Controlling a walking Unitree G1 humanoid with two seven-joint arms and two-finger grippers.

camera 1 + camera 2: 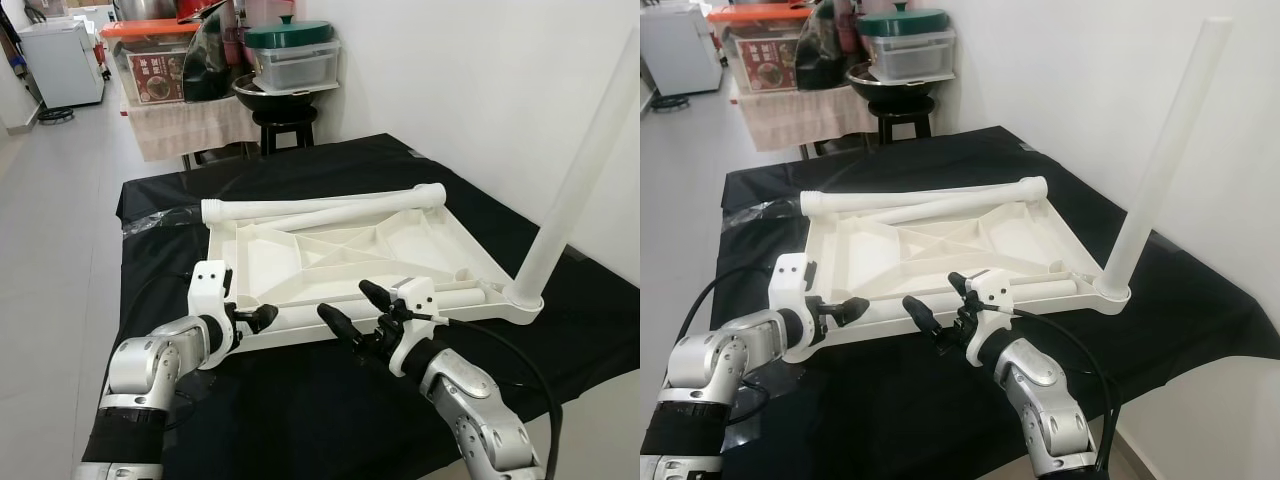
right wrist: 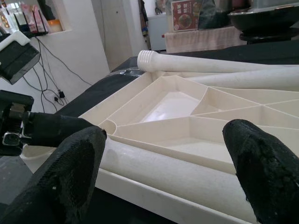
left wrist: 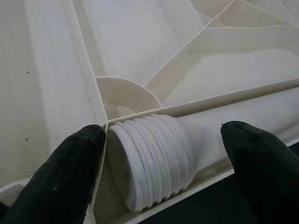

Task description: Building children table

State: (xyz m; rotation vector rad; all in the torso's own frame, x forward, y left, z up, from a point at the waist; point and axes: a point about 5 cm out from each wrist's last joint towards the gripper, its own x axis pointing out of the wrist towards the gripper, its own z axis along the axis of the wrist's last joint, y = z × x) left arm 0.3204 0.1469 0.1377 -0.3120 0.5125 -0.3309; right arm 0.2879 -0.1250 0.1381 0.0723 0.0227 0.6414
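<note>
Tabletop [image 1: 330, 250] lies upside-down mid-desk [image 1: 300, 420], ribbed underside up so sockets face the legs. One leg [image 1: 575, 170] is already standing in the near right corner socket. Left end effector [image 1: 262, 318] is spread open w/ fingers either side of a loose leg's [image 3: 187, 149] threaded end; right end effector [image 1: 352, 306] open above its smooth shaft. All matte white plastic.

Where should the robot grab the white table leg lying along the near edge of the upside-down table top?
Probably on the smooth round shaft of the white plastic leg, beside its threaded end, coming from above; the upturned white table top rim blocks a low sideways approach.
</note>
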